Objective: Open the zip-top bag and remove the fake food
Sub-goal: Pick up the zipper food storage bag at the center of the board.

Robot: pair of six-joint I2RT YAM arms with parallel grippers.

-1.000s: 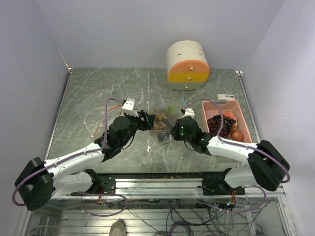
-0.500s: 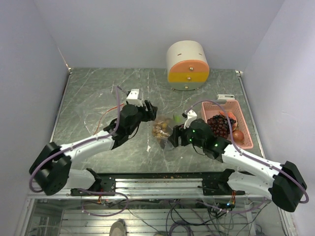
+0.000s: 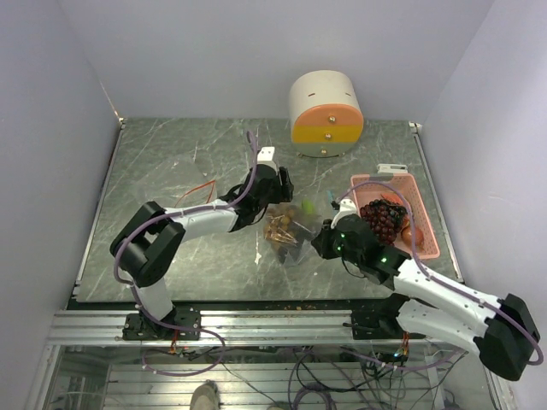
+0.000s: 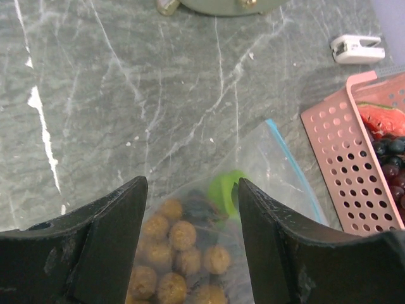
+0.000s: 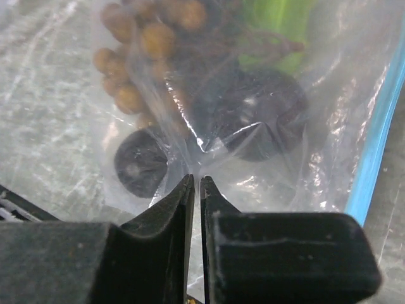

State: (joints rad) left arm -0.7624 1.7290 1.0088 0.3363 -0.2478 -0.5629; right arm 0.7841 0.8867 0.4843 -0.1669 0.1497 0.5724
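The clear zip-top bag lies at mid-table. Inside are a tan-brown grape bunch, a green piece and dark round pieces. Its blue zip strip runs along the right side. My left gripper is open just over the bag's far end, and the tan grapes and green piece show between its fingers. My right gripper is shut on a fold of the bag's film at its near right side. A dark purple grape bunch and a reddish-orange fruit lie in the pink basket.
The pink perforated basket stands right of the bag. A cream and orange round container stands at the back. A small white clip lies behind the basket. Walls close in the table on three sides.
My left arm has stretched out, carrying its gripper back and to the right over the bag's far end. My right gripper has shifted right and nearer, still pinching the bag film.
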